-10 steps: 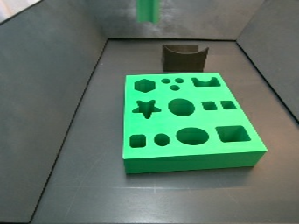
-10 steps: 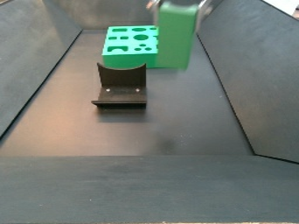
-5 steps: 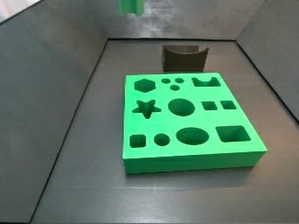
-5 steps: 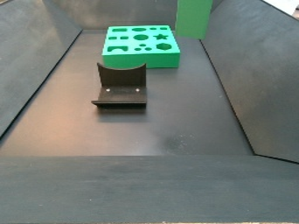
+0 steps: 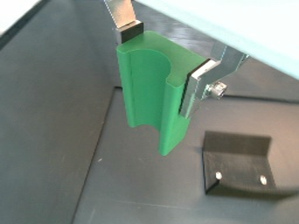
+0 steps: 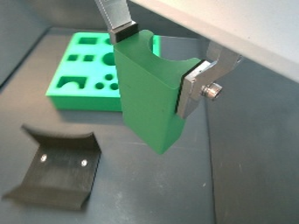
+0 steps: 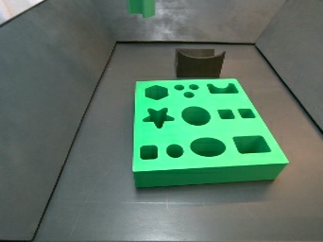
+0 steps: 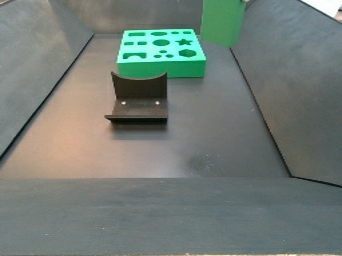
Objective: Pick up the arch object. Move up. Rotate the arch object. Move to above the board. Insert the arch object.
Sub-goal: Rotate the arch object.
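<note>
My fingers (image 5: 131, 31) clamp the arch (image 5: 152, 96) between them, my gripper (image 5: 163, 61) high above the floor (image 8: 160, 150), clear of the board (image 7: 202, 132) and fixture (image 8: 138, 98).

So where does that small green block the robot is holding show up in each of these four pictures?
Wrist view: the arch object fills the middle, clamped by the gripper.
Wrist view: the arch object sits centre again, the board behind it.
Side view: only its lower end shows at the top edge, left of centre.
Side view: it hangs at the top edge, right of the board.
Shared landmark: the dark fixture.
</note>
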### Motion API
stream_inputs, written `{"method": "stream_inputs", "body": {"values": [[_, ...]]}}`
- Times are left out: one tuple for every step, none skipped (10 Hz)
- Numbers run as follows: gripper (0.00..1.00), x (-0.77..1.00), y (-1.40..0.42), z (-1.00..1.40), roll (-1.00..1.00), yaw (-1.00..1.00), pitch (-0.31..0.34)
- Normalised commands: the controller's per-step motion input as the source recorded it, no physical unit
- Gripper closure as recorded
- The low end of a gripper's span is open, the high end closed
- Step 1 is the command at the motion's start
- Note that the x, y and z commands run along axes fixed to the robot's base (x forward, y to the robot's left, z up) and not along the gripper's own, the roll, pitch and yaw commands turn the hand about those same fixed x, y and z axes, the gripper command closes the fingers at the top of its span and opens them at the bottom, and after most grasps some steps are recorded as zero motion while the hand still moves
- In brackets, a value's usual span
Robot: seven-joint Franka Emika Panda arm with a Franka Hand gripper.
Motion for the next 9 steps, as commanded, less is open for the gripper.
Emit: {"method": "stream_inputs", "body": {"values": [[1.00,0.02,0.02,0.00,0.00,-1.00,0.009],[1.00,0.02,0.02,0.00,0.01,-1.00,0.011],[1.00,0.02,0.02,0.00,0.01,-1.00,0.013],[1.00,0.02,0.01,0.00,0.01,-0.92,0.017],[1.00,0.02,0.01,0.00,0.01,-0.74,0.017],[1.00,0.02,0.01,0.00,0.01,-0.42,0.017],[1.00,0.02,0.01,0.00,0.01,-0.30,0.016],[1.00,0.01,-0.04,0.00,0.00,-1.00,0.003],[1.00,0.01,-0.04,0.00,0.00,-1.00,0.003]]}}
